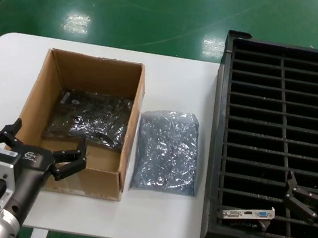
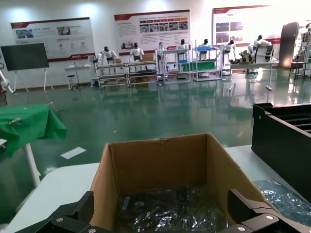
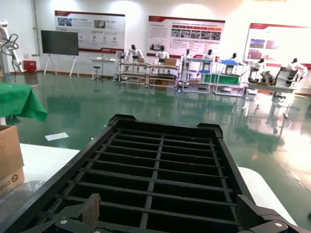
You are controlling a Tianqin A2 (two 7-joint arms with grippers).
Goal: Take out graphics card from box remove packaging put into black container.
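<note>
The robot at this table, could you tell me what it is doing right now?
It is unpacking graphics cards into the black container. One graphics card already stands in a near slot, with the right gripper open just above it. An empty packaging bag lies on the table between the box and the container. The left gripper is open at the near edge of the box, where another bagged item still lies inside.

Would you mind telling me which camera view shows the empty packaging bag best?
The head view: the packaging bag lies flat and whole on the table between the box and the black container. The left wrist view catches one corner; the right wrist view only a sliver.
</note>
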